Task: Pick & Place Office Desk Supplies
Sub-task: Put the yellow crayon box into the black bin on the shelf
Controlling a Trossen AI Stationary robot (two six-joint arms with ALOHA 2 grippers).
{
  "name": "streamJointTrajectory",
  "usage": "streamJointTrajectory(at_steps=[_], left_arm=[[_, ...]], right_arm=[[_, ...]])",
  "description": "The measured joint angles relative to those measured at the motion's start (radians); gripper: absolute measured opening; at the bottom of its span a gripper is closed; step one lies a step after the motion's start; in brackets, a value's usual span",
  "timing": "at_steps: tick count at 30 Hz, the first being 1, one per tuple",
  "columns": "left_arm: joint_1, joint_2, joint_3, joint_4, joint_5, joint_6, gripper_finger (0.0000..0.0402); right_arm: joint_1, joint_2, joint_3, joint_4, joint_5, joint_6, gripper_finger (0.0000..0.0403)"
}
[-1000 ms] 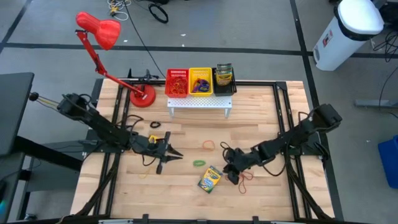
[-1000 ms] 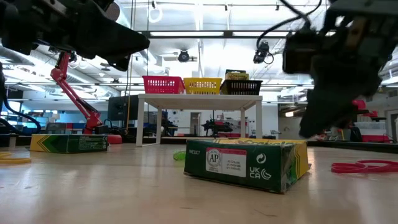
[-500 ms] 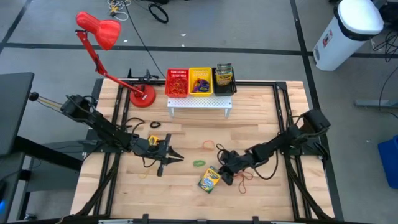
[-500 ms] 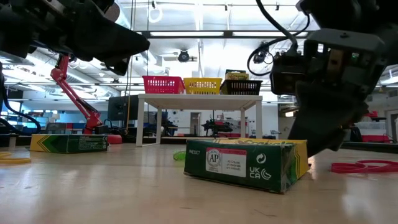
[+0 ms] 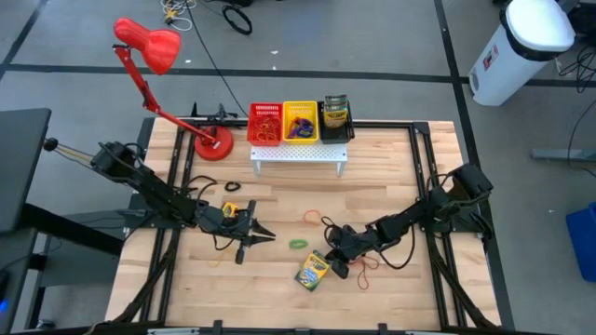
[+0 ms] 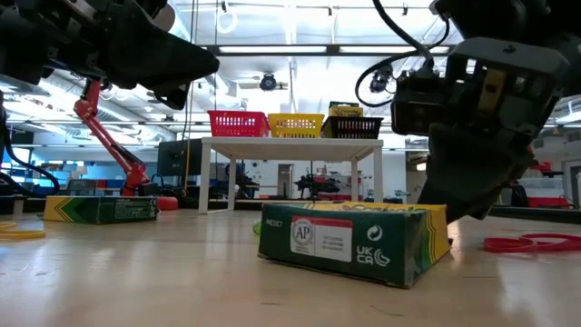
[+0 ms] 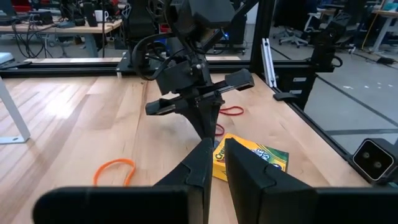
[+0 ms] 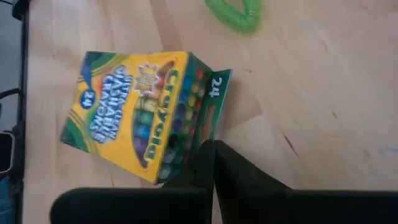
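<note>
On the wooden desk (image 5: 391, 177), taking the white rack (image 5: 298, 154) at the back edge as landmark:

- Crayon box (image 5: 314, 271): lies flat toward the front, well clear of the rack, with bare wood around it and room before the front edge. A second crayon box (image 6: 100, 209) shows partly under the left arm, far off near the lamp base.
- Right pincer (image 5: 341, 263): fingers closed together, tips pressed at the box's flap corner; whether they pinch the flap or only touch it is hard to tell.
- Left pincer (image 5: 264, 232): hangs over the desk in front of the rack, on the lamp's side, fingers nearly together with a narrow gap, nothing between them.
- Green rubber band (image 5: 298, 244): between box and rack, near the box.
- Orange rubber band (image 5: 312, 217): nearer the rack, apart from the green one.
- Red rubber band (image 5: 369, 272): beside the box, partly hidden under the right arm.
- Red lamp (image 5: 149, 46): base beside the rack, head hanging out past the desk's back edge.
- Three bins (image 5: 300, 121) on the rack: red rubber bands in the red one, blue and purple items in the yellow one, a crayon box in the black one.
</note>
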Motion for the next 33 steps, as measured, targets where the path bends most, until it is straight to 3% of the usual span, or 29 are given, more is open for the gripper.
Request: streamJointTrajectory(at_steps=[16, 22, 28, 33], left_arm=[[0.000, 0.000, 0.000, -0.006, 0.000, 0.000, 0.0048], [0.001, 0.000, 0.000, -0.010, 0.000, -0.036, 0.0048], [0.001, 0.000, 0.000, -0.029, 0.000, -0.057, 0.0048], [0.000, 0.000, 0.000, -0.038, 0.000, -0.057, 0.0048]], right_arm=[[0.002, -0.159, 0.002, -0.098, 0.100, -0.106, 0.0002], [0.002, -0.170, 0.071, -0.244, 0.089, -0.098, 0.0003], [-0.034, -0.170, 0.060, -0.338, -0.008, 0.069, 0.0065], [-0.032, -0.170, 0.018, -0.245, -0.019, 0.090, 0.0098]])
